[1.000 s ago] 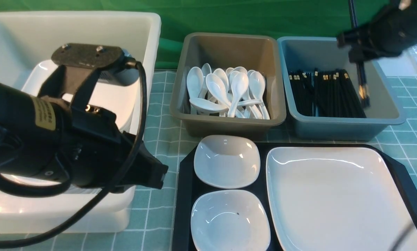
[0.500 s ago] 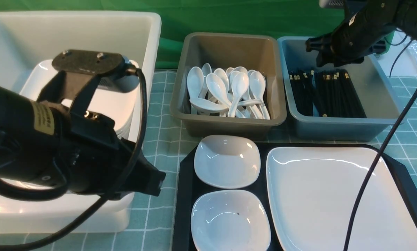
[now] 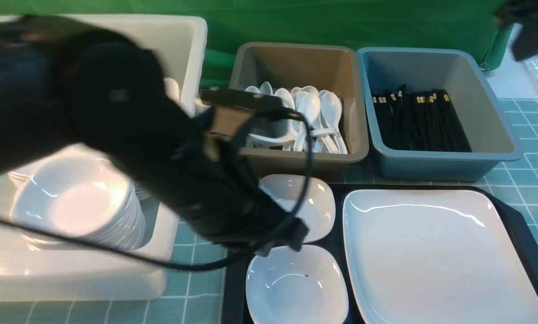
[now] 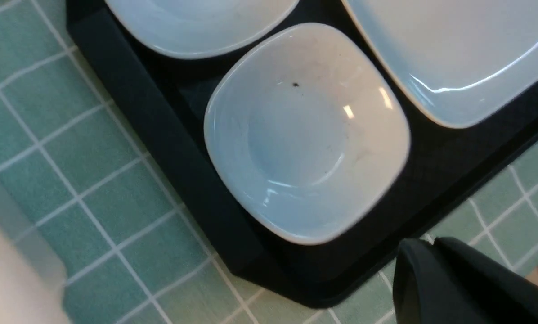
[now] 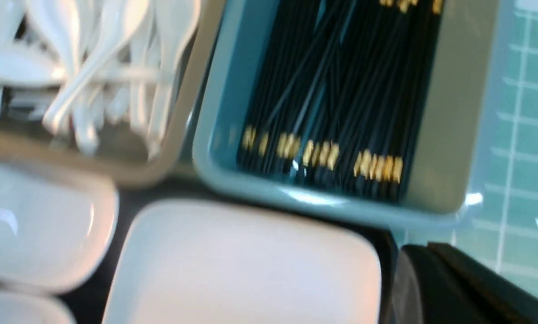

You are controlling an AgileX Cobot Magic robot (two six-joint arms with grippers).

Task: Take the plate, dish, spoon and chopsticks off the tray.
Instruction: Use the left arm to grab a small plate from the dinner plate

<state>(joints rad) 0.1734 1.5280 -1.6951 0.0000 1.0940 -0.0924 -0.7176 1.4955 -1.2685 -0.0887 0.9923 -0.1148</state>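
Note:
The black tray (image 3: pixel 514 220) holds the large white plate (image 3: pixel 435 256) on its right and two small white dishes on its left, a near one (image 3: pixel 296 288) and a far one (image 3: pixel 311 202). No spoon or chopsticks show on the tray. My left arm (image 3: pixel 161 148) reaches over the tray's left edge and partly covers the far dish. The left gripper (image 4: pixel 426 245) is shut and empty, above the tray's near-left corner beside the near dish (image 4: pixel 305 135). My right gripper (image 5: pixel 419 249) is shut and empty, high at the top right.
A grey tub (image 3: pixel 296 63) with several white spoons (image 3: pixel 318 117) and a blue tub (image 3: pixel 489 112) with several black chopsticks (image 3: pixel 422 121) stand behind the tray. A big white tub (image 3: pixel 192 54) with stacked bowls (image 3: pixel 80 202) stands at the left. The right arm (image 3: pixel 527 27) is at the top right.
My left arm swung right, from over the white tub to the tray's left side. My right gripper let chopsticks go into the blue tub and withdrew up and right.

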